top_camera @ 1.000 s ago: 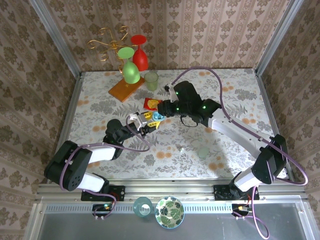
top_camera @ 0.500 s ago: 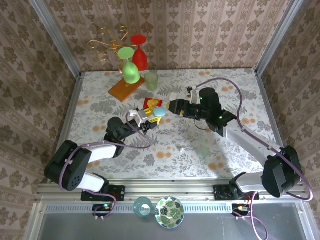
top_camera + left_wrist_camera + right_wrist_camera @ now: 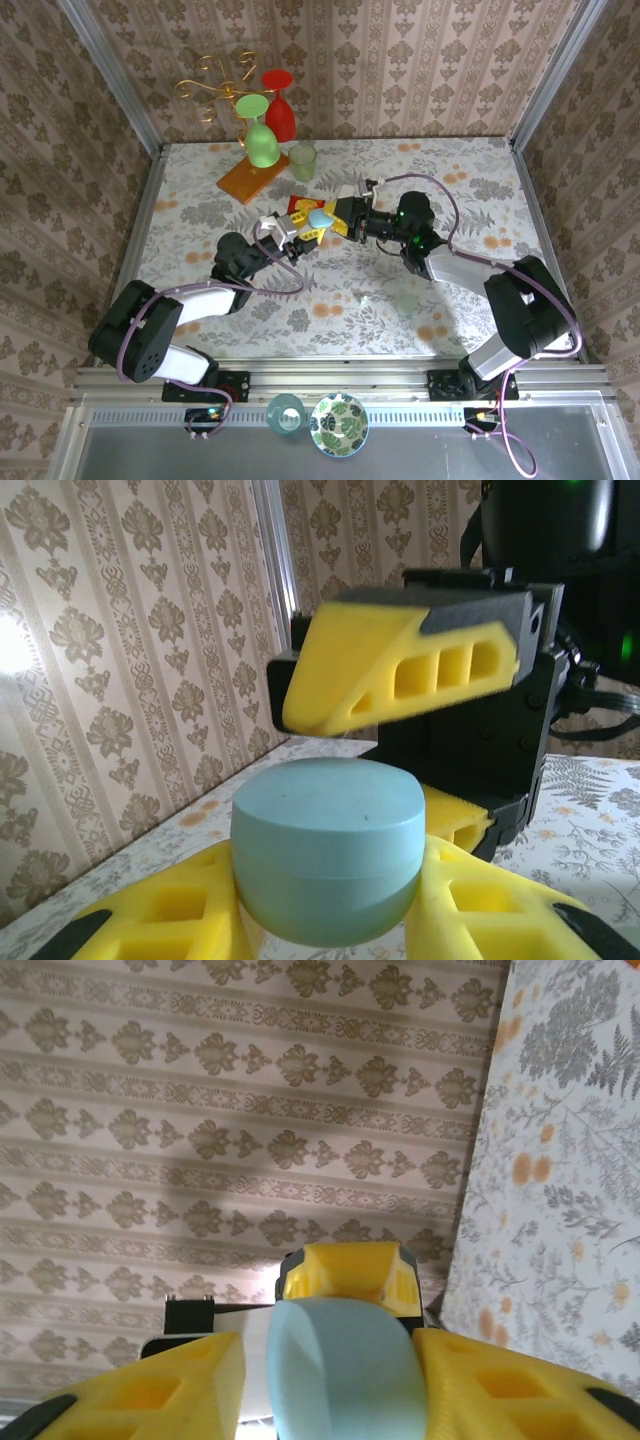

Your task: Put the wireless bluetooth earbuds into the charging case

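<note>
Two grippers meet above the middle of the floral counter (image 3: 450,180) in the top view. The left gripper (image 3: 306,233) reaches in from the near left, the right gripper (image 3: 336,216) from the right. The charging case (image 3: 320,216) sits in the air between them, over a red packet (image 3: 299,206). Its lid is down.

Left wrist view: the case (image 3: 328,865) lies flat between this arm's yellow fingers (image 3: 150,920), which press on its two rounded sides. A faint seam runs round the shell below the lid. The right arm's fingers (image 3: 400,675) stand one above the lid with a gap and one behind the base.

Right wrist view: the case (image 3: 340,1370) stands edge-on between the right fingers (image 3: 510,1395). One finger touches it. The other shows a thin sliver of gap, so whether this arm is pinching cannot be told. One finger of the left arm (image 3: 350,1272) shows behind the case.

Handling, as a judgement: the shell looks light, rigid and glossy, so it is likely to slip or twist out of a pinch on its curved ends. The broad flat faces give the surer hold. One arm should grip the base low, which leaves the lid edge free for the other arm to lift.
</note>
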Controlling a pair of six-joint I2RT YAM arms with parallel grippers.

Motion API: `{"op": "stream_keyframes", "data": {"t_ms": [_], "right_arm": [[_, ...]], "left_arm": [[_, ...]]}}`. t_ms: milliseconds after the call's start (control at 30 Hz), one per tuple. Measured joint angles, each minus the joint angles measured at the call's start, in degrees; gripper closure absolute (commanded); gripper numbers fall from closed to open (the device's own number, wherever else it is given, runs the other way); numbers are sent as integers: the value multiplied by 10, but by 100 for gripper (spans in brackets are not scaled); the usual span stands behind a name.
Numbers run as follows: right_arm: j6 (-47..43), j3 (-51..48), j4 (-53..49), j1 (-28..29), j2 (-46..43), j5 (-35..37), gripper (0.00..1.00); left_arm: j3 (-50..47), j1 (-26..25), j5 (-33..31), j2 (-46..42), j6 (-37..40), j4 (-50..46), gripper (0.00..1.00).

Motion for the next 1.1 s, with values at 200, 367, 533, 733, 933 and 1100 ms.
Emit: {"op": "stream_keyframes", "data": {"t_ms": [200,367,533,733,933,1100], "right_arm": [[63,-6,79,-1,28,-3,77],[77,-7,99,-2,35,-3,81],[69,-8,91,-10,35,-2,83],[-28,-8,-27,-45,28,45,83],[-146,7,-170,-67,43,151,83],[-209,62,-231,-72,114,213,83]], "left_arm": [[2,-2,-7,0,0,7,73],[2,-2,-9,0,-2,9,61],[0,-1,-10,0,2,7,14],[-45,10,-19,-5,9,2,1],[-69,11,-36,-21,35,-50,0],[-71,10,-46,-23,58,-88,0]]}}
